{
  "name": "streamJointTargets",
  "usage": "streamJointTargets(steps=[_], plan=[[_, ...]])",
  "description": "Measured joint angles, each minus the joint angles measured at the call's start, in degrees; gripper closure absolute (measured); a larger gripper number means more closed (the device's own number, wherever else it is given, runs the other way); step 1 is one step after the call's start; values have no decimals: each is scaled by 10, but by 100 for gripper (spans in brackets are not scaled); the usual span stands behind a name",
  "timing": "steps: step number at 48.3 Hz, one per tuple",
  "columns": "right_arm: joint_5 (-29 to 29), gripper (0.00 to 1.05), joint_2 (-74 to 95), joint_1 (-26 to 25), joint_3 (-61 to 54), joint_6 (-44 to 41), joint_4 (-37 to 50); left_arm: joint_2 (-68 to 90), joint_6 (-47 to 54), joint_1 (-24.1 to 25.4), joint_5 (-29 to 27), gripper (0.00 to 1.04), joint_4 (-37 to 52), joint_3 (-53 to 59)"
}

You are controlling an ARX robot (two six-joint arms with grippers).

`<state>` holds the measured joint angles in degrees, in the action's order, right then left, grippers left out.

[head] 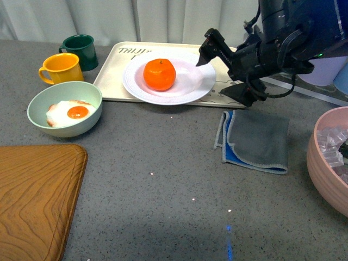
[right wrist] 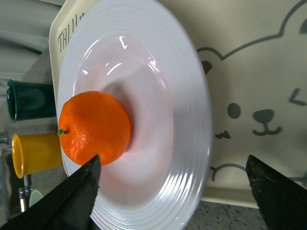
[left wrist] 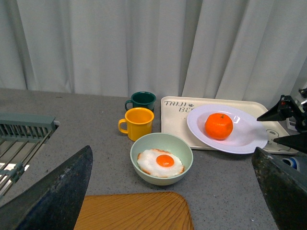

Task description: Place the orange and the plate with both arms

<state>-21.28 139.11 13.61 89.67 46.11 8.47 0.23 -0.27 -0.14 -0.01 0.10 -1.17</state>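
Bright orange, the orange [head: 159, 74] sits mid-plate, with the plate [head: 187, 93] on the far tray [head: 109, 81]. Your right gripper [head: 213, 79], jaws spread, hangs just right of the plate's rim, so it's way nearer than your left gripper [left wrist: 171, 152], also spread, well back

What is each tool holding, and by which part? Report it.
Nothing is held. The right tool stands open by the rim of the plate, not clamped; the orange lies on it. The left tool is open, empty.
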Motion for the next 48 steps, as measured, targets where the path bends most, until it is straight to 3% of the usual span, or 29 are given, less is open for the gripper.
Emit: streamJointTargets(steps=[3, 9, 11, 14, 19, 21, 25, 29, 36, 38, 48], plan=[[5, 8, -26, -3, -23, -19, 9, 0, 0, 0, 0, 7, 0, 0], [57, 10, -96, -6, -93, -95, 50, 0, 0, 0, 0, 7, 0, 0], [101, 10, -125, -5, -131, -135, 85, 0, 0, 0, 0, 7, 0, 0], [219, 19, -150, -1, -211, -233, 252, 0, 0, 0, 0, 7, 0, 0], [319, 33, -199, -3, -346, -347, 458, 0, 0, 0, 0, 7, 0, 0], [327, 42, -236, -11, -420, -388, 546, 0, 0, 0, 0, 7, 0, 0], [318, 60, -316, -29, -521, -433, 625, 0, 0, 0, 0, 7, 0, 0], [305, 78, -371, -46, -591, -449, 636, 0, 0, 0, 0, 7, 0, 0], [289, 100, -421, -60, -663, -455, 638, 0, 0, 0, 0, 7, -1, 0], [286, 104, -436, -63, -678, -457, 638, 0, 0, 0, 0, 7, -1, 0], [265, 104, -574, -83, -752, -459, 578, 0, 0, 0, 0, 7, -1, 0]])
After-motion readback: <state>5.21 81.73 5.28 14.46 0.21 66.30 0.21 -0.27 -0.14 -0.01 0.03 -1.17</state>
